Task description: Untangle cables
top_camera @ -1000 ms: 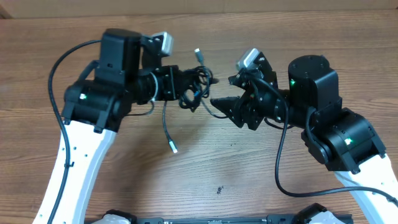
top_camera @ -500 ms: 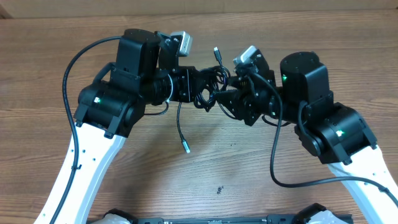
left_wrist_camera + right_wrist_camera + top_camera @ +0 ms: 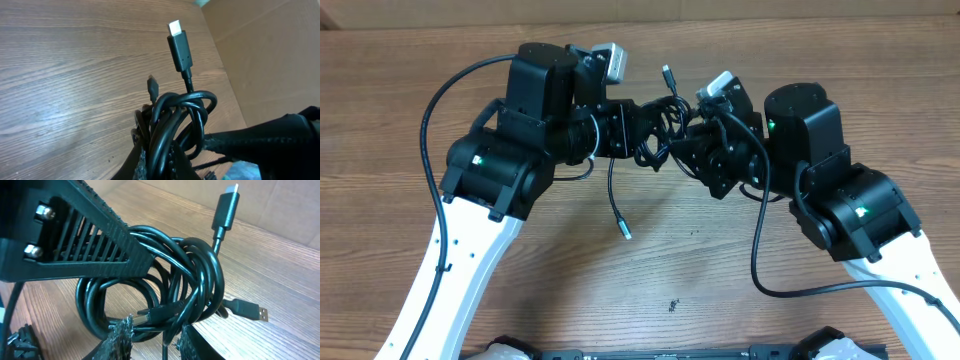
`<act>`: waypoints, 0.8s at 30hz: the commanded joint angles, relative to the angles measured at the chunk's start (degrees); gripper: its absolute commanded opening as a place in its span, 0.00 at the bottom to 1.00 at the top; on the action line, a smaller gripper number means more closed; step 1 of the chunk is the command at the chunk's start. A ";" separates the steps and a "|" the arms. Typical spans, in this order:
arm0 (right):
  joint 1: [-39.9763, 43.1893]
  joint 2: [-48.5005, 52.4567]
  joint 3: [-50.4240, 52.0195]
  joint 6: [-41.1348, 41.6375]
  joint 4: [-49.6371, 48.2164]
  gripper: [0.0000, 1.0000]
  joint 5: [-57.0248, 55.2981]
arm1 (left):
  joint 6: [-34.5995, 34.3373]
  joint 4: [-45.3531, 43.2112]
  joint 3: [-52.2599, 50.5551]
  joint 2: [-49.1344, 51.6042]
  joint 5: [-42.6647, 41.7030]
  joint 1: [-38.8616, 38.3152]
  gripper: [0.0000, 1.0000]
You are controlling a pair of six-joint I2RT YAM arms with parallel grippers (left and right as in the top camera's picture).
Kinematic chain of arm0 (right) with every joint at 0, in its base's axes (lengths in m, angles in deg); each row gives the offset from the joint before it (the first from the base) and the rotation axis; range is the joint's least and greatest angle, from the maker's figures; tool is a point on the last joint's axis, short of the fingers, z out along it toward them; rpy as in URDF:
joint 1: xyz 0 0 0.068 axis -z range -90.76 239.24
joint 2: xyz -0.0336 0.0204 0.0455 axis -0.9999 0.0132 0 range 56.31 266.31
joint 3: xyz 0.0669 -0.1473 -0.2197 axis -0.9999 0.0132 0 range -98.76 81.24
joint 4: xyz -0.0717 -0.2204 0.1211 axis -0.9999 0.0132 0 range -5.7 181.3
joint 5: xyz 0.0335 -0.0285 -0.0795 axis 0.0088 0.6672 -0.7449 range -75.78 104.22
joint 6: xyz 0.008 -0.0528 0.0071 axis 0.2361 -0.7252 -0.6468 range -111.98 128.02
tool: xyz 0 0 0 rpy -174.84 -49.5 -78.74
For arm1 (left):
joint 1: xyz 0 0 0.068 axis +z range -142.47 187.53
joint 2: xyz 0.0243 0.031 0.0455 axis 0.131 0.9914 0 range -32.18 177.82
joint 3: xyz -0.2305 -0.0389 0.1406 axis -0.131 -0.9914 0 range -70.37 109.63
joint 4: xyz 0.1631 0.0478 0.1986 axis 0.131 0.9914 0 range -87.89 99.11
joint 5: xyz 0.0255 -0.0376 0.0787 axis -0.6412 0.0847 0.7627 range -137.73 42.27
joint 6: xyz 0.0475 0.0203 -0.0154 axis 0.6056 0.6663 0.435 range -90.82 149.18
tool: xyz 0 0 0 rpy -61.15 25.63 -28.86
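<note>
The cables point(image 3: 658, 128) are a knot of thin black cords hanging above the table between both arms. My left gripper point(image 3: 642, 128) is shut on the knot's left side, and in the left wrist view its jaws point(image 3: 161, 160) clamp several strands point(image 3: 180, 112). My right gripper point(image 3: 682, 148) meets the knot from the right. In the right wrist view its pads point(image 3: 122, 335) stand apart at a few strands point(image 3: 200, 280) and a silver-tipped plug point(image 3: 150, 315). One plug point(image 3: 667, 74) sticks up toward the back. Another strand dangles to a plug point(image 3: 624, 229) near the table.
Brown wooden tabletop point(image 3: 650, 290) lies below. A USB plug point(image 3: 251, 311) pokes out of the knot's right side. The arms' own thick black wires loop at the left point(image 3: 435, 100) and right point(image 3: 760, 270). The left gripper's ribbed finger point(image 3: 95, 245) crosses the right wrist view.
My left arm moved toward the right one, carrying the knot to the right. My right gripper's jaws narrowed but are still part open.
</note>
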State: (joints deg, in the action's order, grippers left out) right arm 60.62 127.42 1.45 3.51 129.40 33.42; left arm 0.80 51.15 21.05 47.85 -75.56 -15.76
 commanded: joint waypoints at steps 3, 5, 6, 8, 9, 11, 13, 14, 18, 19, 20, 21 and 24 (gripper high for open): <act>0.13 1.14 -0.07 0.26 -0.74 0.30 -6.25 | -0.92 -0.09 1.31 -0.63 -5.18 -1.11 0.04; 0.26 1.14 -0.07 0.26 -1.49 0.30 -6.78 | -0.50 0.20 1.31 -0.63 -5.20 -1.11 0.04; 0.37 1.14 -0.07 0.26 -1.60 0.30 -6.78 | -0.55 0.26 1.31 -0.66 -5.44 -1.11 0.04; 0.79 1.16 -0.07 0.26 -1.75 0.30 -6.78 | -0.57 -0.11 1.31 -0.66 -8.15 -1.11 0.04; 1.09 1.31 -0.07 0.26 -1.75 0.30 -6.80 | -0.57 -0.61 1.31 -0.66 -9.79 -1.11 0.04; 1.66 1.70 -0.07 0.26 -1.62 0.30 -6.80 | -0.61 -1.95 1.31 -0.66 -13.46 -1.11 0.04; 2.05 2.14 -0.07 0.26 -1.29 0.30 -7.06 | -0.63 -3.41 1.31 -0.66 -16.68 -1.11 0.04; 2.27 2.54 -0.07 0.26 -0.76 0.30 -7.37 | -0.98 -4.66 1.31 -0.66 -19.17 -1.11 0.04; 2.34 3.19 -0.07 0.26 0.00 0.29 -7.41 | -1.49 -5.97 1.31 -0.66 -21.73 -1.11 0.04; 2.34 3.19 -0.07 0.26 0.07 0.29 -7.41 | -1.49 -5.95 1.31 -0.66 -21.73 -1.11 0.04; 2.34 3.17 -0.07 0.26 0.13 0.29 -7.41 | -1.84 -5.90 1.31 -0.66 -21.79 -1.11 0.04; 2.34 3.17 -0.07 0.26 0.22 0.29 -7.41 | -2.10 -5.92 1.31 -0.66 -21.77 -1.11 0.04; 2.34 3.08 -0.07 0.37 0.35 0.28 -5.90 | -2.05 -5.51 1.31 -0.63 -18.78 -1.11 0.04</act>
State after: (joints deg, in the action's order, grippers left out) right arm 61.89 128.49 1.43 3.59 129.60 30.93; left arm 0.60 45.77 21.03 48.75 -85.51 -15.63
